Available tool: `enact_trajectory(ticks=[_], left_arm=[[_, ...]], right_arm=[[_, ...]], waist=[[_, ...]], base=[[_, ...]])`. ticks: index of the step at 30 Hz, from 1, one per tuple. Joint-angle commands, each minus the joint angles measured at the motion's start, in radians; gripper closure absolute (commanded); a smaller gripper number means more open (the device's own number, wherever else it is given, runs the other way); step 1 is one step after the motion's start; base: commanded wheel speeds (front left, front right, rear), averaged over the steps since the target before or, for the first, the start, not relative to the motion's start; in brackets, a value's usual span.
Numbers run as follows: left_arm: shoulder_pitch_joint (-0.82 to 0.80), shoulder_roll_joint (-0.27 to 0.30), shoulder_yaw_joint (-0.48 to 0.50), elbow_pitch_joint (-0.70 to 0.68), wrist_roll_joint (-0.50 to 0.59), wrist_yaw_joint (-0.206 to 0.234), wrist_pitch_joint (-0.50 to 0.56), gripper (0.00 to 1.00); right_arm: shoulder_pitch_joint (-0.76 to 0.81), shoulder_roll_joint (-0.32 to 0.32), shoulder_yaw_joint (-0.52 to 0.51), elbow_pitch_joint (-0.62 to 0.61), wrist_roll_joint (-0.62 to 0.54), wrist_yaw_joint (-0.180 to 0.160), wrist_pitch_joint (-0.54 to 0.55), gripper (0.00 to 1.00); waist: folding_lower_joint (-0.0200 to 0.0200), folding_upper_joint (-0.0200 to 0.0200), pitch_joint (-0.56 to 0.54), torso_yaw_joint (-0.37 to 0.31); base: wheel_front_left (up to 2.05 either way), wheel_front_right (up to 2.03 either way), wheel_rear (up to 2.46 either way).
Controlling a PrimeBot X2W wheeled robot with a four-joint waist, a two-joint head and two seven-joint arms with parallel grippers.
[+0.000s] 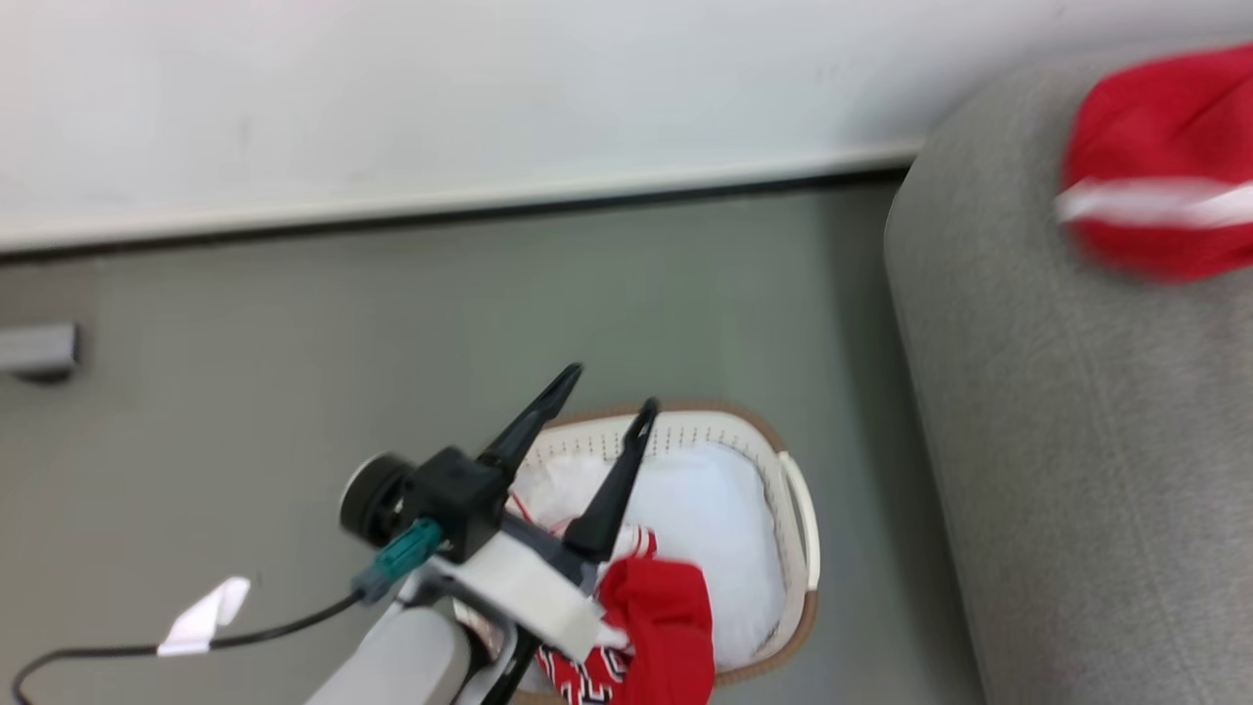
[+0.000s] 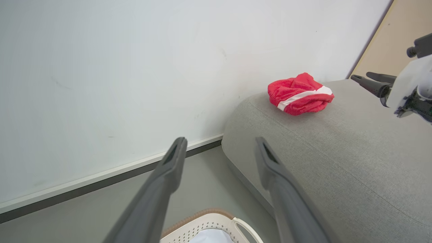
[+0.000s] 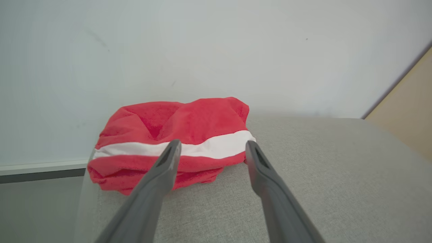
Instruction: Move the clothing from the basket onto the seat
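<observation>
Clothing [image 1: 666, 627] that looked soft, light and limp lay in the basket [image 1: 719, 404] below the left gripper's [image 1: 612, 389] spread fingers, best pinched at a raised fold, while another red garment [image 3: 175, 135] rested on the sofa [image 3: 320, 175] before the right gripper's [image 3: 212, 145] parted fingers.

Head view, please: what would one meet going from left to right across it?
Grey block → white tag → basket → red garment lying on the seat.
</observation>
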Motion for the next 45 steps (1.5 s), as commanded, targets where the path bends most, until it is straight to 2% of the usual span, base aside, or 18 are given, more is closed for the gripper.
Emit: enact_trajectory(ticks=[1, 7, 14, 19, 25, 30, 36, 45], left_arm=[[0.03, 0.01, 0.012, 0.011, -0.014, 0.011, -0.013, 0.0], [0.134, 0.026, 0.053, 0.048, -0.054, 0.055, -0.046, 0.0], [0.257, 0.048, 0.106, 0.073, -0.093, 0.104, -0.074, 0.0], [0.329, 0.061, 0.15, 0.078, -0.085, 0.145, -0.087, 0.0], [0.399, 0.059, 0.237, 0.063, -0.042, 0.168, -0.094, 0.0], [0.464, 0.031, 0.323, 0.049, 0.007, 0.145, -0.093, 0.0], [0.513, -0.012, 0.398, 0.043, 0.058, 0.106, -0.093, 0.0], [0.501, -0.062, 0.455, 0.062, 0.108, 0.045, -0.094, 0.0]], right_arm=[[0.05, 0.007, 0.025, -0.032, 0.02, -0.002, -0.007, 0.0], [0.273, 0.078, 0.147, -0.27, 0.172, -0.003, -0.007, 0.0], [0.529, 0.121, 0.267, -0.494, 0.283, -0.002, -0.002, 0.0], [0.673, 0.141, 0.337, -0.608, 0.343, -0.003, 0.004, 0.0], [0.816, 0.163, 0.401, -0.659, 0.374, -0.002, -0.004, 0.0], [0.897, 0.176, 0.457, -0.639, 0.389, -0.003, -0.007, 0.0], [0.91, 0.178, 0.514, -0.636, 0.436, -0.003, -0.007, 0.0], [0.865, 0.178, 0.511, -0.66, 0.445, -0.002, -0.008, 0.0]], waist=[[0.0001, 0.0, -0.097, -0.003], [0.0001, 0.0, -0.22, 0.019], [0.0001, 0.0, -0.336, 0.059], [0.0001, 0.0, -0.383, 0.095], [0.0001, 0.0, -0.41, 0.131], [0.0001, 0.0, -0.419, 0.141], [0.0001, 0.0, -0.412, 0.132], [0.0001, 0.0, -0.376, 0.108]], base=[[0.0, 0.0, 0.0], [0.0, 0.0, 0.0], [0.0, 0.0, 0.0], [0.0, 0.0, 0.0], [0.0, 0.0, 0.0], [0.0, 0.0, 0.0], [0.0, 0.0, 0.0], [0.0, 0.0, 0.0]])
